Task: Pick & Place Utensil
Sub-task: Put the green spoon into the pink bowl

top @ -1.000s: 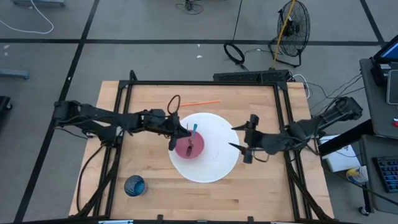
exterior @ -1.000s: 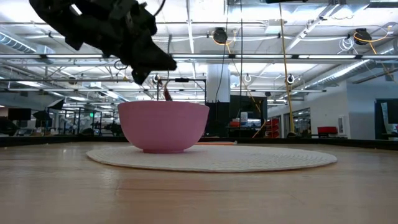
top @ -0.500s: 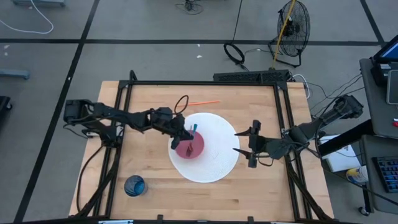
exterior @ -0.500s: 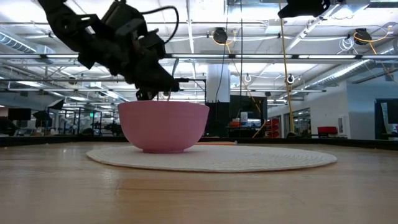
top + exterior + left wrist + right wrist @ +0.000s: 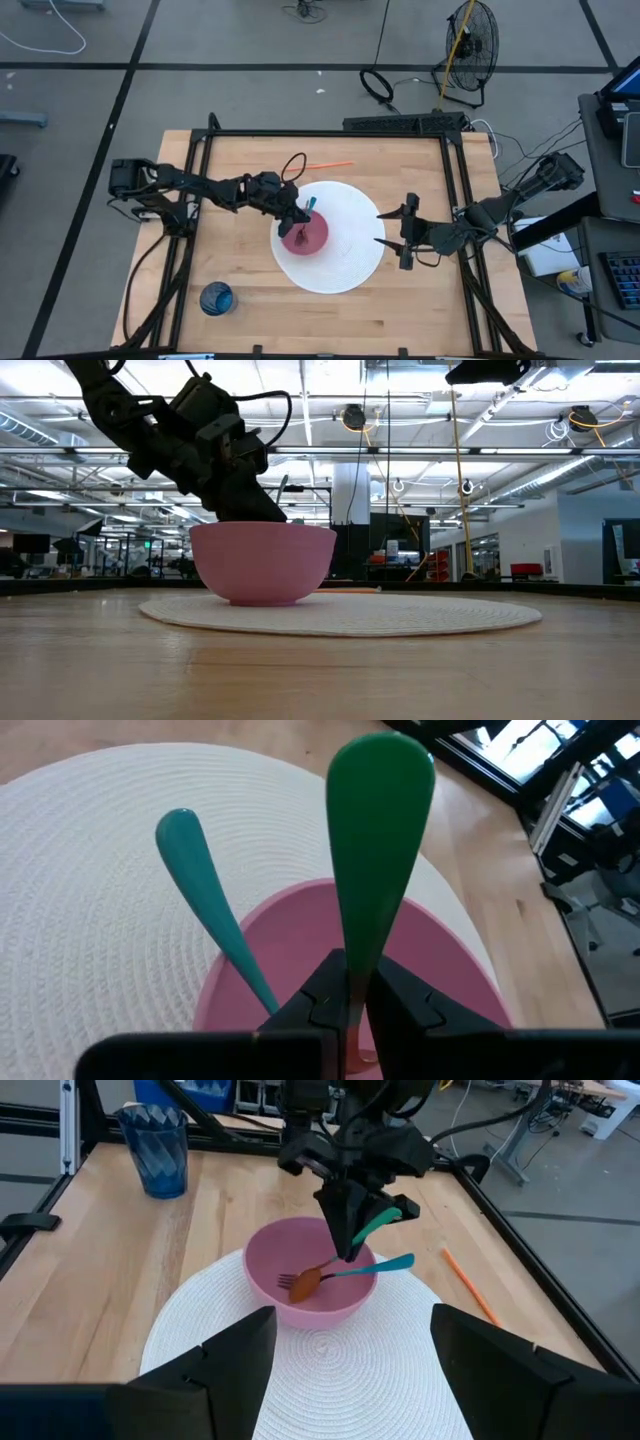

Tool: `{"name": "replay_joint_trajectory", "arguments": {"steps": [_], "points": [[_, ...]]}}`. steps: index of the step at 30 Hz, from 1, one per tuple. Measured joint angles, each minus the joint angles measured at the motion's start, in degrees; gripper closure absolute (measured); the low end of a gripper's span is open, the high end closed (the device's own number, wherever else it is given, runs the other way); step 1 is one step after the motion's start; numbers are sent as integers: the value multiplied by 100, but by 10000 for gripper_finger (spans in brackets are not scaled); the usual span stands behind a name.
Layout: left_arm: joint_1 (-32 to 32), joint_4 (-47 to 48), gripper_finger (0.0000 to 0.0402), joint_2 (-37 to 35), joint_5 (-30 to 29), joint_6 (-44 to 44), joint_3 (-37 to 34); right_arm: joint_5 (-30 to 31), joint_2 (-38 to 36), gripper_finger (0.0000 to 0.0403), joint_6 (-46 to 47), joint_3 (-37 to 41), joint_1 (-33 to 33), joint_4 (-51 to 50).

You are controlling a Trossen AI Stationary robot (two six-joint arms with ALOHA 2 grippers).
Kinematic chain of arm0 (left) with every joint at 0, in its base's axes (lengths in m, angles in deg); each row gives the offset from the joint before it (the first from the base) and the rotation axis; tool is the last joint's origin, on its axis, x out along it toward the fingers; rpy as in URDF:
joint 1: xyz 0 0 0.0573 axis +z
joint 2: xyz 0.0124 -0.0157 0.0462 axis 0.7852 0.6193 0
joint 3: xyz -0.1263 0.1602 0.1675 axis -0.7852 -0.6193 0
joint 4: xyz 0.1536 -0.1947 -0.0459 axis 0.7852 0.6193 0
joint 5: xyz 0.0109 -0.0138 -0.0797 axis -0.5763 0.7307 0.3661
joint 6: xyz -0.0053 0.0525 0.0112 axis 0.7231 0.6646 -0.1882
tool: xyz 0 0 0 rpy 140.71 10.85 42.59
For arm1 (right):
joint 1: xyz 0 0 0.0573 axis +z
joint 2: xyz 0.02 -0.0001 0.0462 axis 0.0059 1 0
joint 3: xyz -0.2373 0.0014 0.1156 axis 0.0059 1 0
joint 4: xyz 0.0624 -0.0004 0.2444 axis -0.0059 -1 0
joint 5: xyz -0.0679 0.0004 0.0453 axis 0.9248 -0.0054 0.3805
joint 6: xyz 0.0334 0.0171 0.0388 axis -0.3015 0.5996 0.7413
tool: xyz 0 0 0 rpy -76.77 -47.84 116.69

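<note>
A pink bowl [image 5: 304, 235] stands on a round white woven mat [image 5: 350, 255]. A teal-handled fork [image 5: 385, 1265] leans on the bowl's rim, its head [image 5: 300, 1285] lying inside. My left gripper [image 5: 297, 214] hovers over the bowl's left side, shut on a green-handled utensil [image 5: 378, 850], with its fingertips just above the rim [image 5: 262, 527] in the low view. My right gripper [image 5: 392, 238] waits open over the mat's right edge, facing the bowl. My left gripper pinches the green utensil's handle at its narrow lower part [image 5: 352, 982] between both fingers [image 5: 318, 1005]. The fingers come from above, slanting down from the table's left. The wide handle end [image 5: 378, 1223] sticks up past the fingers, tilted; the lower end reaches into the bowl, its orange spoon head showing inside.
A blue ribbed cup [image 5: 216, 297] stands near the table's near-left corner. A thin orange stick [image 5: 322, 165] lies on the wood beyond the mat. Black frame rails [image 5: 187, 230] run along the table's left, right and far sides.
My left gripper has come down with the green utensil from well above the bowl to just over its rim, shifting a little toward the table's right. It stays shut. My right gripper has dipped slightly.
</note>
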Motion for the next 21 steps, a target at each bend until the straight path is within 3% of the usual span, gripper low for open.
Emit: {"name": "replay_joint_trajectory", "arguments": {"steps": [10, 21], "points": [[0, -1, 376, 0, -7, 32, 0, -4, 2, 143, -57, 0, 0, 91], [-2, 4, 315, 0, -18, 143, 0, -28, 2, 147, 61, 0, 0, 89]]}}
